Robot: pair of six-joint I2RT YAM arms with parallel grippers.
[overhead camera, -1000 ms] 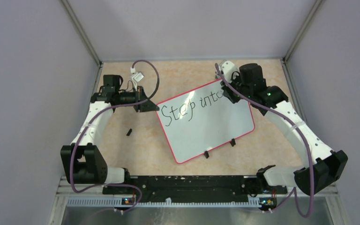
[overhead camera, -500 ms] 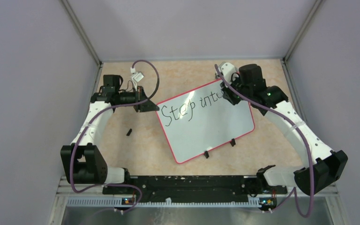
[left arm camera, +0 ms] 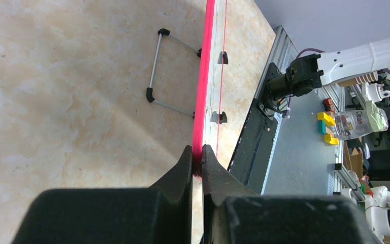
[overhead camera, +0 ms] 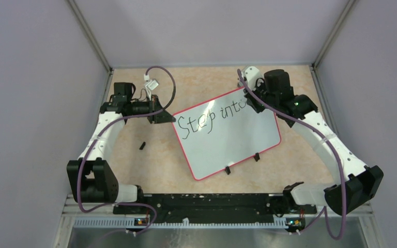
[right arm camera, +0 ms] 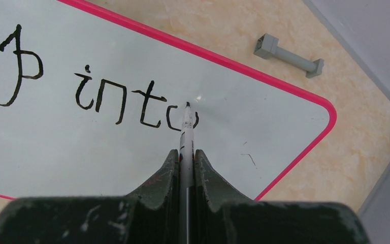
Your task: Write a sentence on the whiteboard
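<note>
The whiteboard [overhead camera: 232,142] lies tilted on the table, white with a pink-red rim. The sentence [overhead camera: 212,114] reads "Step into" in black across its far edge. My left gripper [overhead camera: 168,117] is shut on the board's left corner; in the left wrist view its jaws [left arm camera: 197,152] pinch the pink rim [left arm camera: 204,71] edge-on. My right gripper [overhead camera: 251,101] hovers over the far right corner, shut on a white marker [right arm camera: 187,129]. The marker tip touches the board [right arm camera: 106,147] at the half-closed final "o" of the sentence [right arm camera: 117,96].
A small black cap [overhead camera: 142,145] lies on the table left of the board. A grey plastic piece [right arm camera: 288,55] sits beyond the board's far corner. Two black clips [overhead camera: 228,169] [overhead camera: 257,156] mark the near edge. Grey walls enclose three sides; a black rail [overhead camera: 207,202] runs along the front.
</note>
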